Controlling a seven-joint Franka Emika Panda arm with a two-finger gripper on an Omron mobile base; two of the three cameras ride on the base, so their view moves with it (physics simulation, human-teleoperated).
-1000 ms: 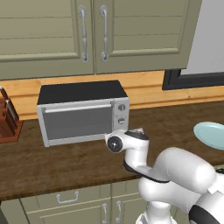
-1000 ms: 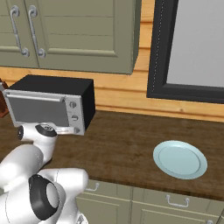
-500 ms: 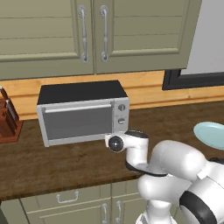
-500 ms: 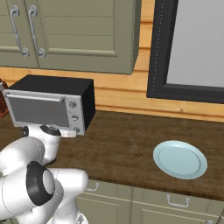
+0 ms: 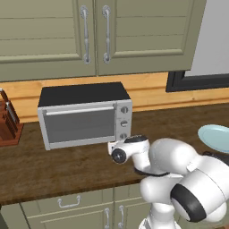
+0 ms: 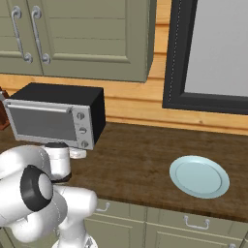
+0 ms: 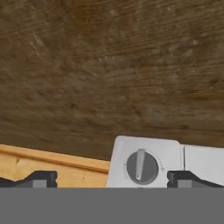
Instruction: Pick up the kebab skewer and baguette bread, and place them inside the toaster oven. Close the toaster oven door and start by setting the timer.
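The toaster oven is set at the back of the dark wooden desk, against the light wood wall strip below the green cabinets. Its door is seen shut, upright, with the bar handle along its top edge, and the three knobs are stacked on the panel at its right. A broad strip of bare desk is left between the oven front and the desk's front edge. To the oven's left a knife block is placed near the picture's border; far to the right, well apart from the oven, a pale blue plate is laid close to the front edge, with open wood all around it. A dark-framed window is seen above that side.

The arm is folded low in front of the oven's right corner, its wrist turned toward the knob panel, just beside the lowest knob. In the hand view the pincer is held wide apart and nothing is gripped between its dark fingertips; one round knob on the silver panel lies between them, with the wooden desk surface spread beyond.
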